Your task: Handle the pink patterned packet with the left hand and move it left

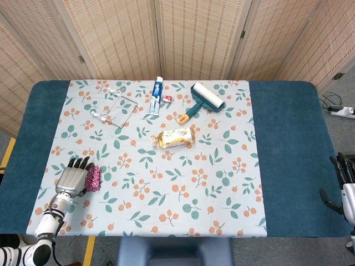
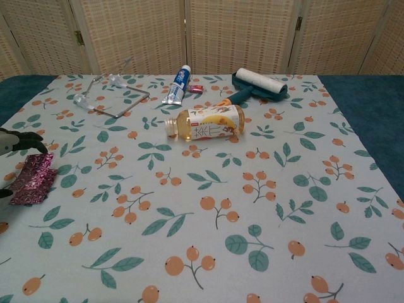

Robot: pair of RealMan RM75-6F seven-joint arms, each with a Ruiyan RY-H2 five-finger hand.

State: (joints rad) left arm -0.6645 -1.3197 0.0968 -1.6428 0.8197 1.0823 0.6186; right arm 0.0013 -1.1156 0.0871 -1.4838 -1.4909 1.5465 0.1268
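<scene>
Left hand [image 1: 71,178]: silver-grey back, black fingers, white forearm.
</scene>
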